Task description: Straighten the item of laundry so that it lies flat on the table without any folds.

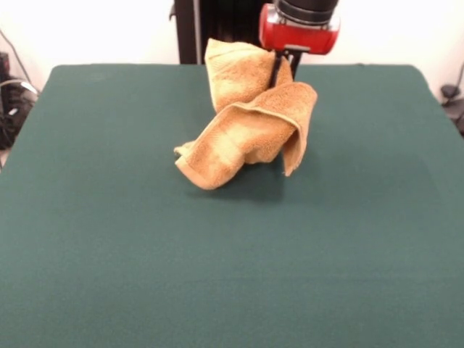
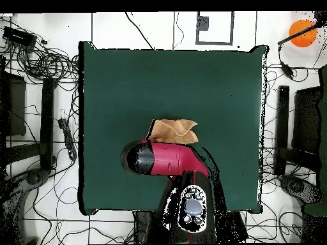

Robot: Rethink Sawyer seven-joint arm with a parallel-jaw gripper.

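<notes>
The golden-orange towel (image 1: 246,123) hangs bunched and folded from my gripper (image 1: 278,72) over the far middle of the dark green table (image 1: 145,254). The gripper is shut on the towel's upper part, with cloth draped on both sides of it. The towel's lowest corner sits at or just above the tabletop; I cannot tell if it touches. In the overhead view the towel (image 2: 172,131) shows as a crumpled patch next to my red arm (image 2: 169,159), near the middle of the table (image 2: 128,83). The arm hides the gripper there.
The black pedestal (image 1: 210,22) stands behind the table's far edge. Cables (image 2: 45,60) and dark stands (image 2: 294,127) surround the table on the floor. An orange ball (image 2: 301,32) sits off the table at one corner.
</notes>
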